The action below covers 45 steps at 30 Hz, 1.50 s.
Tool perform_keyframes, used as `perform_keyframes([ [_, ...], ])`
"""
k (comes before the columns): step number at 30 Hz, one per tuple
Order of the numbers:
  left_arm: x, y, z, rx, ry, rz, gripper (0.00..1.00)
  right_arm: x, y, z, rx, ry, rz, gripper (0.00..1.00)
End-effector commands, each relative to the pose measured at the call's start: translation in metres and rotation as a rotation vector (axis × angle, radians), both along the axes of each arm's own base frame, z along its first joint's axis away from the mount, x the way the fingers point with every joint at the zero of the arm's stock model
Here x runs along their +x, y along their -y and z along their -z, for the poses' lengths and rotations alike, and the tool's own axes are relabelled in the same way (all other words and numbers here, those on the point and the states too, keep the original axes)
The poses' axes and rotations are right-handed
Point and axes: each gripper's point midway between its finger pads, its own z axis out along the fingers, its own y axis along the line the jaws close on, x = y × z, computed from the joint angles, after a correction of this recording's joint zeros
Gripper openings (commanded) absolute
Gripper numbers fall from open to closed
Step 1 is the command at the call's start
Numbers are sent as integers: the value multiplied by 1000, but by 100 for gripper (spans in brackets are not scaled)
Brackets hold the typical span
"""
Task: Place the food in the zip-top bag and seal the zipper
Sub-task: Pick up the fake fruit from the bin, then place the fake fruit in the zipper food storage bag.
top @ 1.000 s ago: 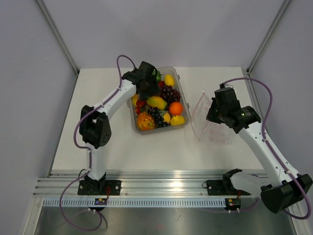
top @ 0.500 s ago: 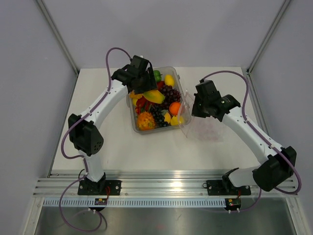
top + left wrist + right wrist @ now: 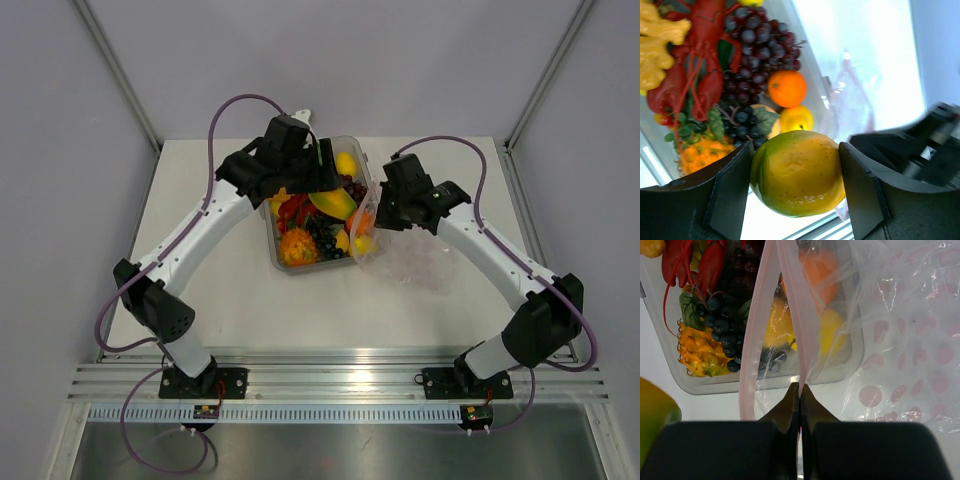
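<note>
Moved since a second ago: the left arm has lifted the smooth yellow-green toy mango [image 3: 338,206] out of the rigid clear plastic tray [image 3: 283,266] and swung it right. The right arm has carried the crinkly clear zip-top bag [image 3: 415,262] from the table's right side to the tray's right rim.
Top view, left gripper [image 3: 328,198]: clamped on the mango above the tray's right half.
Top view, right gripper [image 3: 380,218]: at the bag's mouth, just beside the mango. The bag's body lies on the white table [image 3: 200,200], with its mouth over the tray's near right corner.
Left wrist view, grip: matte black pads [image 3: 730,192] press the mango's two sides (rounded, faintly pitted skin).
Left wrist view, below: glossy red lobster [image 3: 695,55], knobbly yellow ginger [image 3: 657,45], purple grape bunch [image 3: 755,40], orange [image 3: 786,88] and lemon [image 3: 796,119], all in the tray.
Right wrist view, grip: fingertips pinched together on one lip of the thin pinkish-red zipper strip [image 3: 790,300]. The other lip bows away left, so the mouth gapes.
Right wrist view, bag: wrinkled film printed with pink dots; the orange and lemon show through it.
In the way: the tray's rim sits under the bag's mouth.
</note>
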Motion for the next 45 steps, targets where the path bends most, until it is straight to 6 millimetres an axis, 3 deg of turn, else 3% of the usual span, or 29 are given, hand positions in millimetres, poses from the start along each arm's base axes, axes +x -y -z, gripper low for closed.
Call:
perform_keyframes([
  [1,-7,12,-13,-19,48,47,36,9,-22,-22,83,54,-22,0],
  [8,-7,27,13,19,-10,69,36,2,-32,-40,127,87,-42,0],
  [21,0,41,50,90,-63,59,35,-13,-47,-55,181,111,-71,0],
  [31,-3,59,52,68,-67,49,36,-10,-65,-53,199,107,-104,0],
  [33,-6,62,53,68,-69,60,43,-8,-63,-50,189,105,-93,0],
  [34,-8,62,54,73,-71,74,62,-8,-63,-49,185,108,-89,0],
  [36,-10,59,53,84,-70,82,81,-8,-58,-47,170,115,-73,0],
  [37,-11,57,51,96,-58,88,97,-8,-56,-47,167,118,-68,0],
  [40,-12,50,33,120,-7,122,99,-9,-50,-44,154,122,-51,0],
  [41,-9,49,18,113,24,123,99,-10,-48,-42,152,121,-39,0],
  [45,-14,34,-12,115,67,152,99,-11,-44,-41,151,127,-26,0],
])
